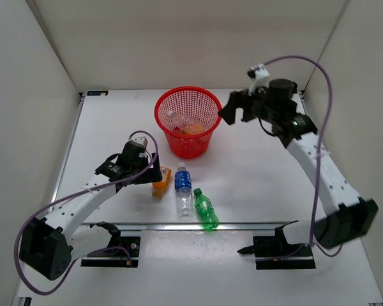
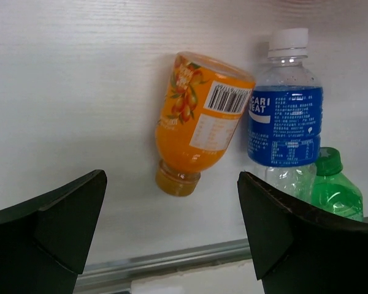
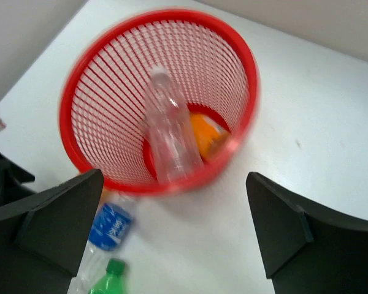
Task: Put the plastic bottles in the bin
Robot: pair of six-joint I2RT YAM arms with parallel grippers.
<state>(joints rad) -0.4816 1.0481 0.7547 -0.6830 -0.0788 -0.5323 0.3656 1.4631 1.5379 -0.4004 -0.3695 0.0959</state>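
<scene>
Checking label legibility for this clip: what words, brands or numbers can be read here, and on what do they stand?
"CARI" above "EAT": cut-off white letters on the blue-labelled bottle.
Fine print below them: too small to read.
Barcode digits and label print on the orange bottle: too small to read.
The green bottle: no text showing.

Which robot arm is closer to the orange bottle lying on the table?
Left. The left tool, open, hovers over the orange plastic bottle. The right tool is far off, up beside the round red mesh bin.

"CARI", "EAT" on blue-label bottle (image 2: 285, 122)
</scene>
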